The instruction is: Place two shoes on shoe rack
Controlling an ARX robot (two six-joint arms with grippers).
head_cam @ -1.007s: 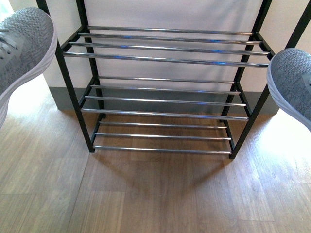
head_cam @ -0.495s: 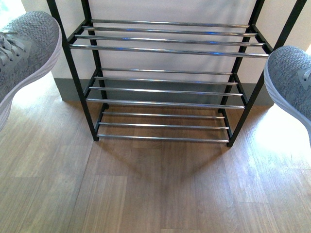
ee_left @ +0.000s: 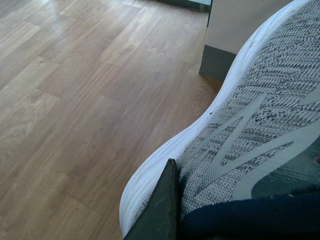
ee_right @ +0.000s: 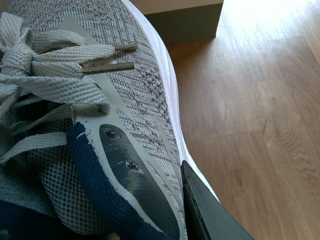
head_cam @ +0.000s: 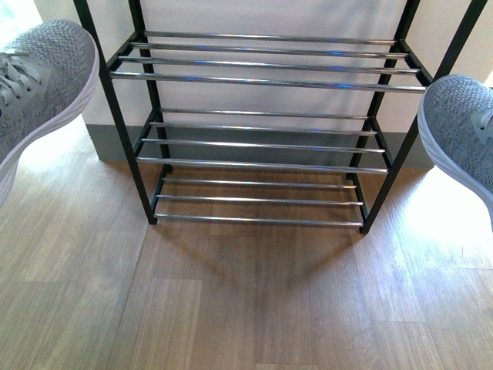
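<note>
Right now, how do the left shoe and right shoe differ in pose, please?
The left shoe's toe reaches the shoe rack's top tier; the right shoe's toe sits lower. The left shoe points right, the right shoe left. Both are grey knit with white soles.

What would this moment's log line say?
left shoe: held aloft | right shoe: held aloft | shoe rack: visible tiers bare

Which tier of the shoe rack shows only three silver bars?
The lowest tier shows three bars. The middle tier and the top tier each show four.
</note>
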